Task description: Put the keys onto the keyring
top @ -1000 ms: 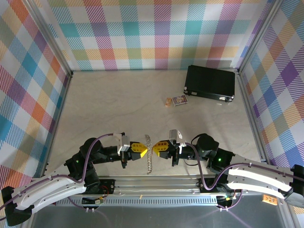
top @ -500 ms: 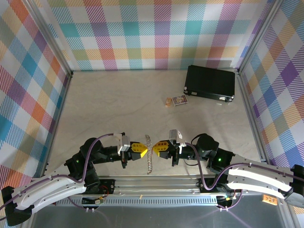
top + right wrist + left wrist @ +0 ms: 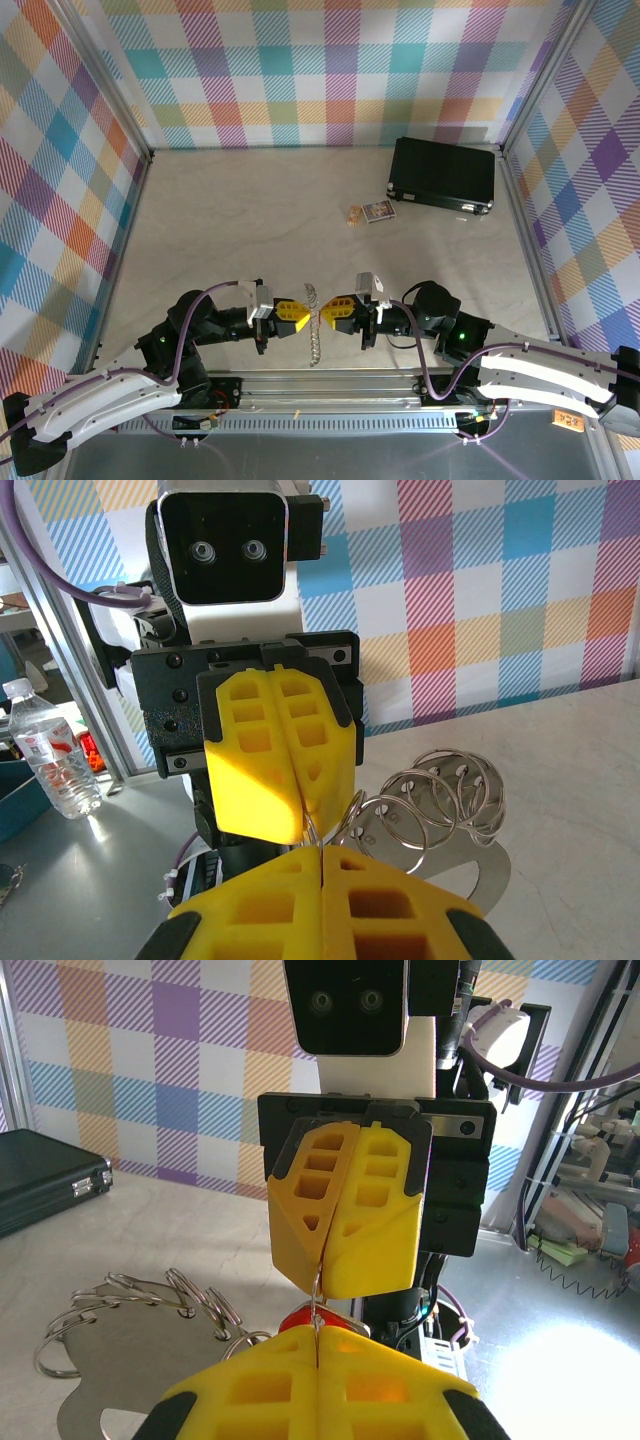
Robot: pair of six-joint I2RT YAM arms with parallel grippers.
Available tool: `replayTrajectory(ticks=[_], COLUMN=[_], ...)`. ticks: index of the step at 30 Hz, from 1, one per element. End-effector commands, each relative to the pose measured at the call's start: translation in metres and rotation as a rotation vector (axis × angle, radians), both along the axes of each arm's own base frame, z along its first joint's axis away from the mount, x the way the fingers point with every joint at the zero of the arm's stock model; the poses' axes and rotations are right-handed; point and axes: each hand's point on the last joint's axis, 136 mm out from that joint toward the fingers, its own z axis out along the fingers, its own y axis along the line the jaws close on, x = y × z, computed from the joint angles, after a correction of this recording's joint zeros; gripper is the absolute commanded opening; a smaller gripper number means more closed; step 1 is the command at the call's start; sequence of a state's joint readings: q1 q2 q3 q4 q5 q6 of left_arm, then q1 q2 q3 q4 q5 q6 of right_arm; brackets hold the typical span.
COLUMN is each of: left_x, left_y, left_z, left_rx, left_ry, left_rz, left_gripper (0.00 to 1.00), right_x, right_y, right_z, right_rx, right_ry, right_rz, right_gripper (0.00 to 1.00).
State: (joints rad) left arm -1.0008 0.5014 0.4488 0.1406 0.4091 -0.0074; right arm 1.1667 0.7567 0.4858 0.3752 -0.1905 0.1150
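- Silver-grey oval metal keyring (image 3: pixel 314 342) sits at 6 o'clock on the worktop (image 3: pixel 250 220).
- Left pincer (image 3: pixel 303 317) at its 9 o'clock, right pincer (image 3: pixel 326 315) at 3 o'clock. Both are clamped tight on its thin wire, probably steadying it for threading.
- Small red-headed silver key (image 3: pixel 308 1318) is just below the meeting tips.

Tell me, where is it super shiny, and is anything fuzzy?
Left wrist view: white glare washes out the grey surface on the right; the close yellow fingers look a bit soft. Right wrist view: a sunny patch lower left. Top external view: even light, no glare.
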Motion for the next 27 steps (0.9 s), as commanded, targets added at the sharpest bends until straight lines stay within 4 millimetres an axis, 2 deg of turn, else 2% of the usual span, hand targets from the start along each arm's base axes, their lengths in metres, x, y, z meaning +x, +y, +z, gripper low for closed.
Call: replayTrajectory(ticks=[1,16,27], left_x=[-0.0056,-0.0053,-0.0034], left_y=[0.0023,0.0019,0.0011], left_z=[0.0162,0.0194,0.018], left_rx=[-0.057,-0.059,-0.055], left_ry=[-0.049,-0.054,-0.055], left_rz=[-0.017,-0.016,-0.009], left_gripper=[0.0,0.0,0.0], right_x=[-0.0018,-0.0028,-0.006], right_y=[0.0004,0.0028,0.0039], right_z=[0.0075,0.0113,0.0067], right_rx=[0.033,0.034,0.025], right_ry=[-0.012,-0.015,-0.003], right_rz=[0.003,0.015,0.035], right_gripper=[0.0,0.0,0.0])
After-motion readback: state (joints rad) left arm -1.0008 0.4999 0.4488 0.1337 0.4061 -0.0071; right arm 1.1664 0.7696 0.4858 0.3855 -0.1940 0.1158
